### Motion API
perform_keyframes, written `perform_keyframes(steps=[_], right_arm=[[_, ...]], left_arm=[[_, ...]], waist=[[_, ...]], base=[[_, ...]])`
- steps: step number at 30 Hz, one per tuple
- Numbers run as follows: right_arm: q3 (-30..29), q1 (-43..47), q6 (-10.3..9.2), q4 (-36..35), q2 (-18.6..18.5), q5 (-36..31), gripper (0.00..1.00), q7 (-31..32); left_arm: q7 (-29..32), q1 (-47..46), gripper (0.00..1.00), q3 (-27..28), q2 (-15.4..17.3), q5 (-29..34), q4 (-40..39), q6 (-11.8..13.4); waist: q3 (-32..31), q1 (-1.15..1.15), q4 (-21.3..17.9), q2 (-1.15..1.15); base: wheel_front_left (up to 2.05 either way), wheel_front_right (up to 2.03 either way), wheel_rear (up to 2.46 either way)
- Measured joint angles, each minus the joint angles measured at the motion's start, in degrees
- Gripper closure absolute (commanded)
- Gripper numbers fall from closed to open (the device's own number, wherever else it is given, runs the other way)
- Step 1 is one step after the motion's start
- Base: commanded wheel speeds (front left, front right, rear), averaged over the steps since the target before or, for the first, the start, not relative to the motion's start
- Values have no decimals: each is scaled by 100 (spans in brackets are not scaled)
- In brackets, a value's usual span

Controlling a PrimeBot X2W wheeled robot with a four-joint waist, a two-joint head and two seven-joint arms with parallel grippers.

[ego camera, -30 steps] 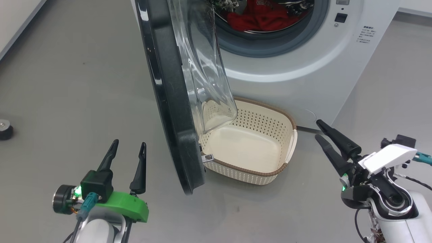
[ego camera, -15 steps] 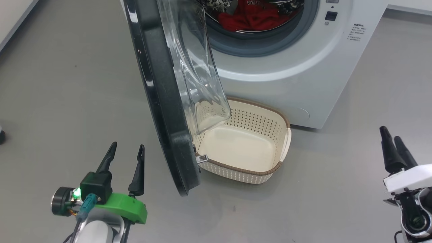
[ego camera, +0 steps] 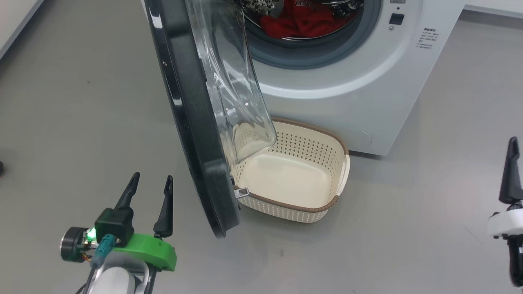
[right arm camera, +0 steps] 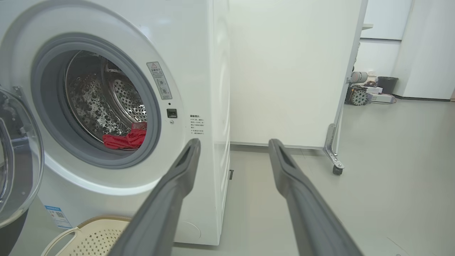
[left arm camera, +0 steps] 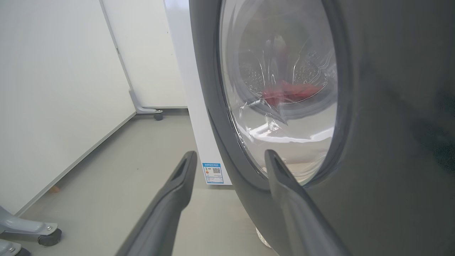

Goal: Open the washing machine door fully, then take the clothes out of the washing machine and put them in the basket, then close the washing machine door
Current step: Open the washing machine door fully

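Nearest, our left gripper (ego camera: 153, 177) stands empty, jaws wide, just outside the glossy black-rimmed round glass door (ego camera: 192, 122), half-open over the cream perforated plastic basket (ego camera: 312, 143). We should push it wider from inside (our right gripper (right arm camera: 234, 143), likewise wide and empty, is free). Beyond, the red fabric garment (ego camera: 302, 25) lies in the white boxy front-loader (ego camera: 367, 81).

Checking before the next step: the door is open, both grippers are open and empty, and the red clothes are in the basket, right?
No: the red clothes lie in the washing machine drum, not the basket, as the head view shows. The door is open; left gripper and right gripper are open, empty.
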Motion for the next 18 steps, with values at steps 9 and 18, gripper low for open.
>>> perform_keyframes(steps=[9, 18], right_arm=[[461, 289, -290, 16, 280, -588, 0, 115], [754, 508, -409, 44, 735, -808, 0, 121]], left_arm=[[0, 0, 0, 7, 0, 1, 38, -40], [0, 8, 0, 34, 1, 14, 79, -42]], waist=[[-64, 0, -28, 0], [-112, 0, -106, 0]], base=[[0, 0, 0], [0, 0, 0]])
